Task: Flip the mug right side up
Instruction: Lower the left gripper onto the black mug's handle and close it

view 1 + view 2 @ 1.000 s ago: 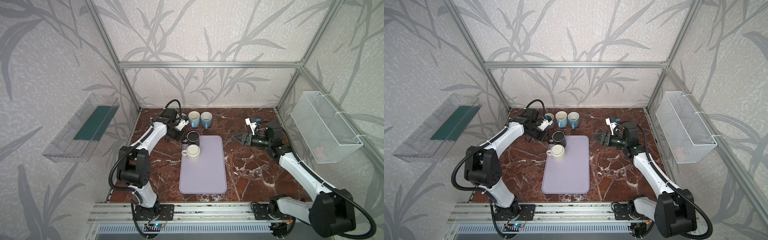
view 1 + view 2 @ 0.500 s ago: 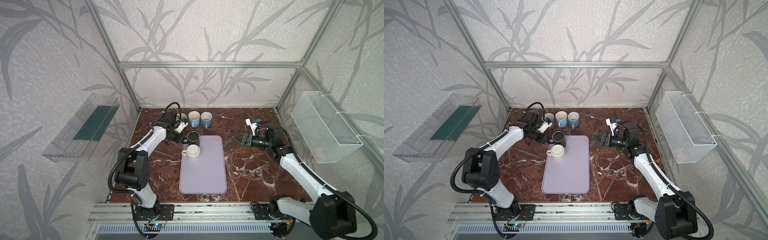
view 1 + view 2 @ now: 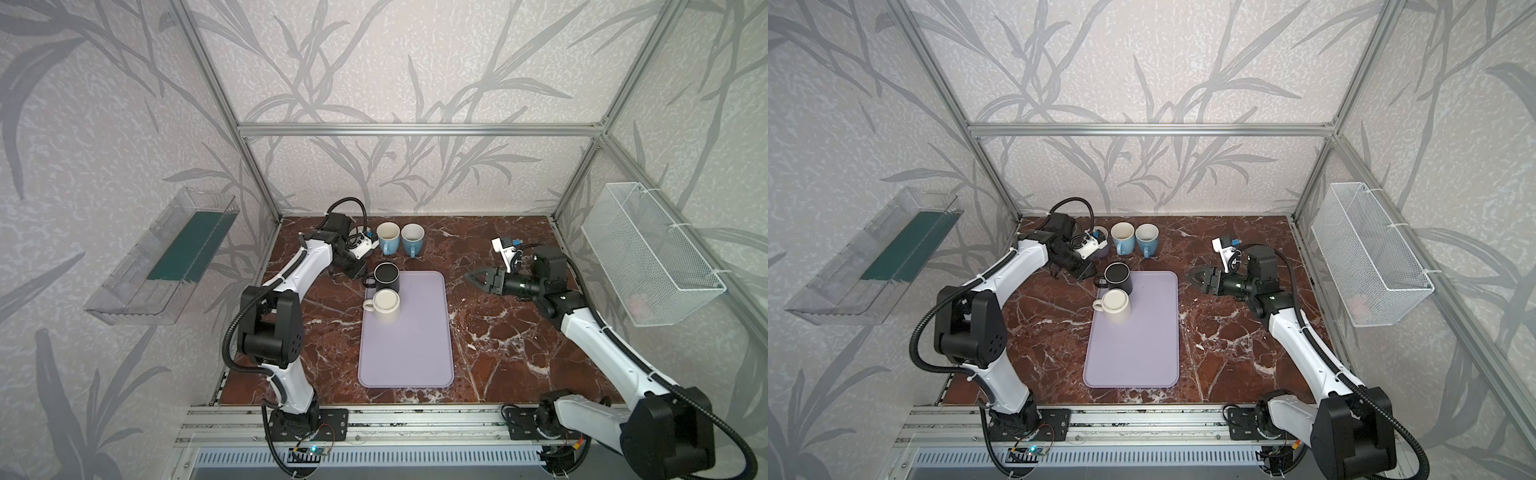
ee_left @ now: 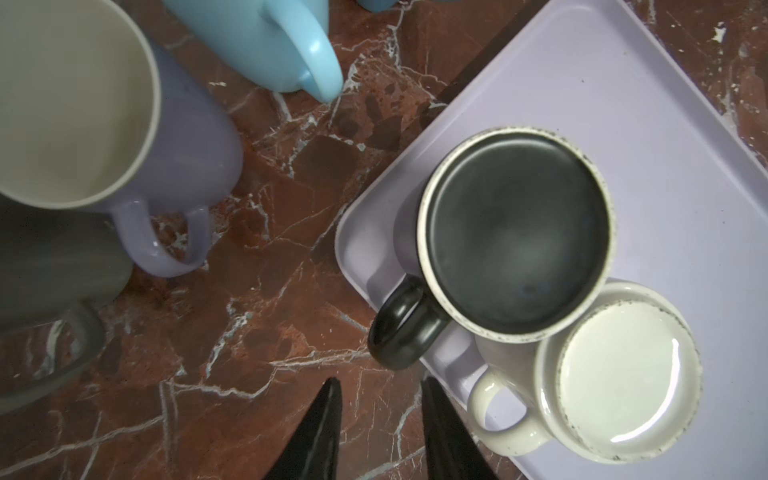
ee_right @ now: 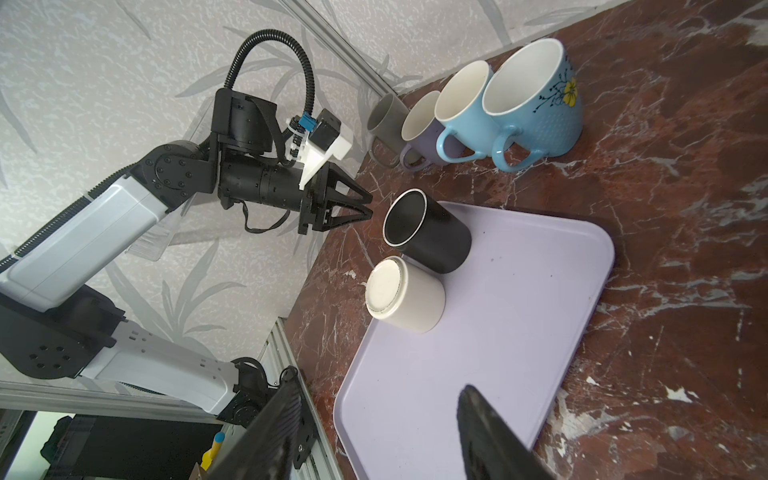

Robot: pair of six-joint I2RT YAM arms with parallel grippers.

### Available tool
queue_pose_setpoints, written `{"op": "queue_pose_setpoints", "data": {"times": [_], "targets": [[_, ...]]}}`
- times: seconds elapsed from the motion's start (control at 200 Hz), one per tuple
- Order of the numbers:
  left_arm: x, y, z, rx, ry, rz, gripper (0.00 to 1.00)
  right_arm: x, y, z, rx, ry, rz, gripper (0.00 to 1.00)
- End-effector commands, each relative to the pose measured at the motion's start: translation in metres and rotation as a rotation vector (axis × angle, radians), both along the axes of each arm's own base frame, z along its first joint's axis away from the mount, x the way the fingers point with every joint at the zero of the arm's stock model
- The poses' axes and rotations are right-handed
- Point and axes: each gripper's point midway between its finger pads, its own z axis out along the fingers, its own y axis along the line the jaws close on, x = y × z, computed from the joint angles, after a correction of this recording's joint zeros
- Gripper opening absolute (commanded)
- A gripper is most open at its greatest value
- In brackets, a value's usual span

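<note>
While Both Grippers Are Hanging Empty, a Black Mug Is Sitting Bottom-Up

Because a flat matte disc and a pale speckled ring are facing upward, the black glazed ceramic mug (image 4: pixel 515 232) is apparently standing inverted, though that is a judgement. It is occupying the upper left corner of the lavender plastic tray (image 3: pixel 415 353), just left of centre in both top views. The cream ceramic mug (image 3: pixel 386 305), just beside and below it in the frame, is also showing its base.

The left gripper (image 4: pixel 380 388) is hovering with jaws parted and empty, pointing at the thick loop handle (image 4: pixel 399 328). The right gripper (image 3: pixel 473 277) is hanging right of the tray, spread wide and gripping nothing.

Being stiff, weighty, glossy and breakable, the mug is probably calling for a pinch on that handle or across its wall, then a gentle rollover.
</note>
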Motion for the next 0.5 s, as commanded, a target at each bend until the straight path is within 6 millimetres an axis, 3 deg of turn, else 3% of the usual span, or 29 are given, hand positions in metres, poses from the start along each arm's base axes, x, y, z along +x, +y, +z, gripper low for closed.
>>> {"op": "queue_pose_setpoints", "data": {"times": [0.0,0.495], "targets": [[-0.014,-0.006,-0.002,-0.035,0.036,-0.088,0.36,-0.005,-0.004,0.016,-0.021,-0.058,-0.005,0.62],[-0.009,-0.01,-0.022,-0.031,0.072,-0.121,0.36,-0.007,-0.005,0.013,-0.034,-0.063,-0.013,0.65]]}}
